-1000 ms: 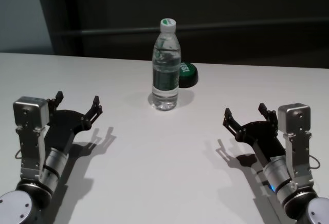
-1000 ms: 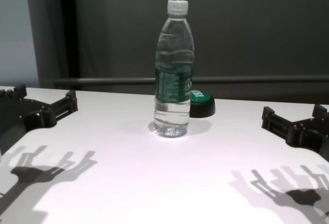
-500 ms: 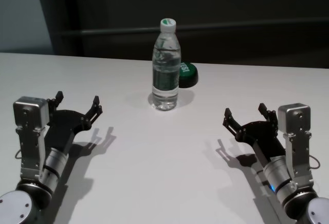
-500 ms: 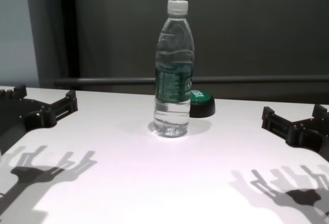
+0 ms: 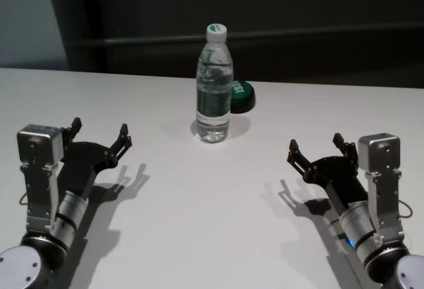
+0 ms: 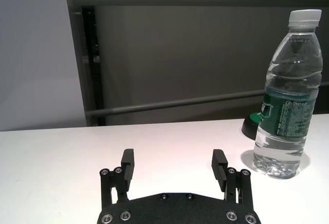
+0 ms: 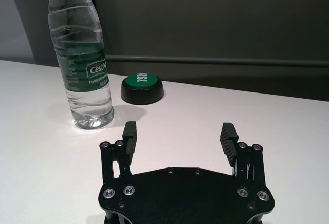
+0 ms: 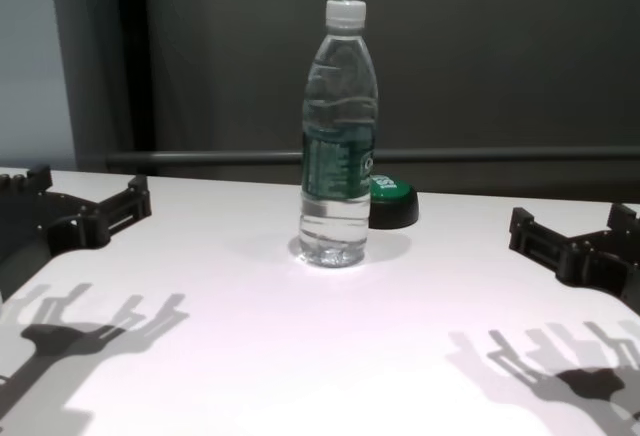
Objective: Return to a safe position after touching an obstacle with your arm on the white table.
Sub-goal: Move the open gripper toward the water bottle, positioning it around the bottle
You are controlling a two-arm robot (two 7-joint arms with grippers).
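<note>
Both pincers are spread wide with nothing in them: left gripper (image 5: 99, 136) and right gripper (image 5: 317, 148) hover low over the white table (image 5: 199, 223), well apart from the bottle (image 5: 213, 87), which stands upright mid-table just beside a green button (image 5: 241, 95).

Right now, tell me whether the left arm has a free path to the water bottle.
Probably yes. The left gripper hangs open, apart from the bottle, with only bare white table between them. The green button sits behind the bottle, out of the way.
</note>
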